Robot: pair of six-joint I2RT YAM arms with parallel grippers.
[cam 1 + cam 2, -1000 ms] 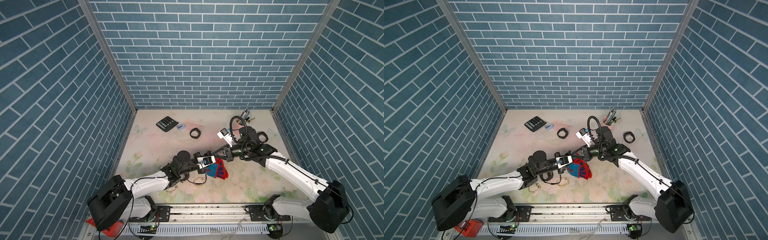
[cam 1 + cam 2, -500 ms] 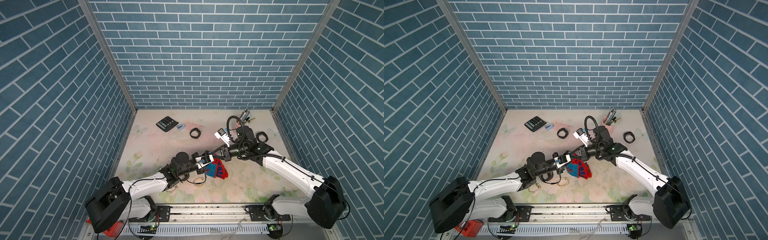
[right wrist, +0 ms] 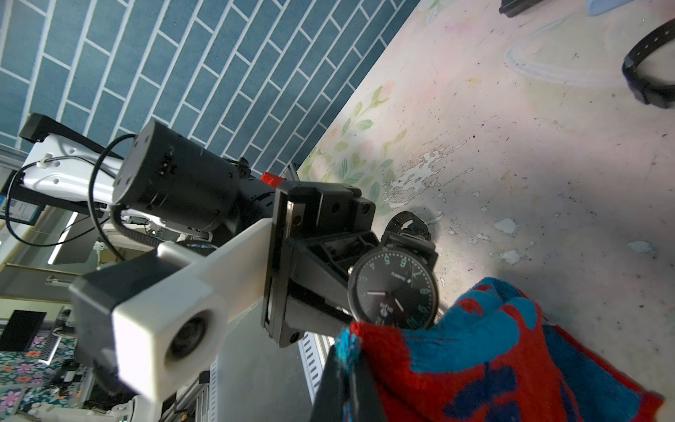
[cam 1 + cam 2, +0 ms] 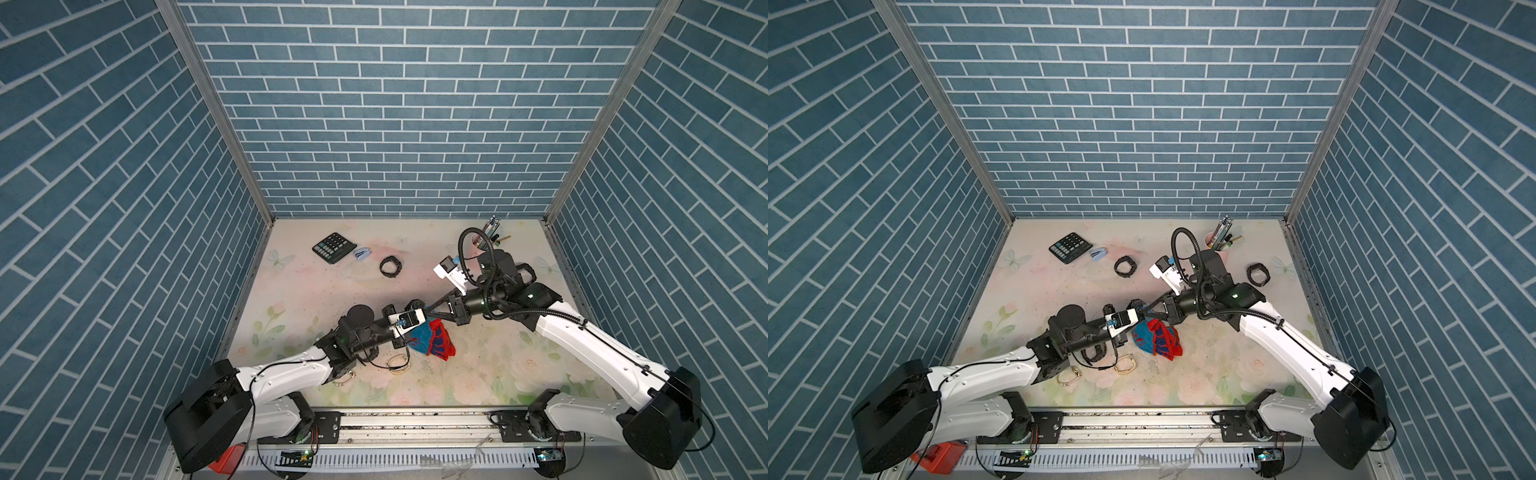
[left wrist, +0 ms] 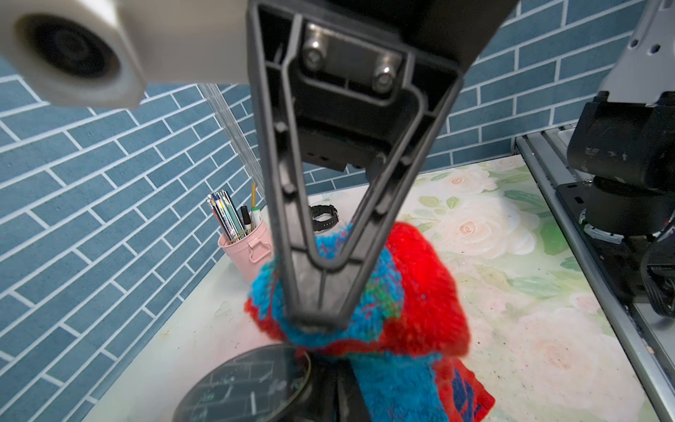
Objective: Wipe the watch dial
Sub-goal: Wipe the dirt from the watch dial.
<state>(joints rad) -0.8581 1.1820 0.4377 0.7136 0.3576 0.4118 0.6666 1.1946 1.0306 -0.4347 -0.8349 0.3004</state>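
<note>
A black watch with a dark dial (image 3: 392,288) sits at the tip of my left gripper (image 3: 350,277), which is shut on it. In the left wrist view the dial (image 5: 241,387) faces up beside the gripper (image 5: 336,398). My right gripper (image 3: 350,383) is shut on a red and blue fluffy cloth (image 3: 493,347), and the cloth's edge touches the dial's rim. The cloth (image 4: 432,340) hangs down to the table in both top views, below where the two grippers meet (image 4: 1148,309). In the left wrist view the right fingers (image 5: 317,292) press into the cloth (image 5: 420,292) just above the dial.
A calculator (image 4: 334,247), a small blue item (image 4: 362,254) and a black watch (image 4: 390,267) lie at the back. A pink pen cup (image 4: 1219,243) and another black watch (image 4: 1258,274) are back right. Two gold bracelets (image 4: 1125,364) lie near the front under the left arm.
The right arm has shifted slightly right. The left arm and watch stay about where they were.
</note>
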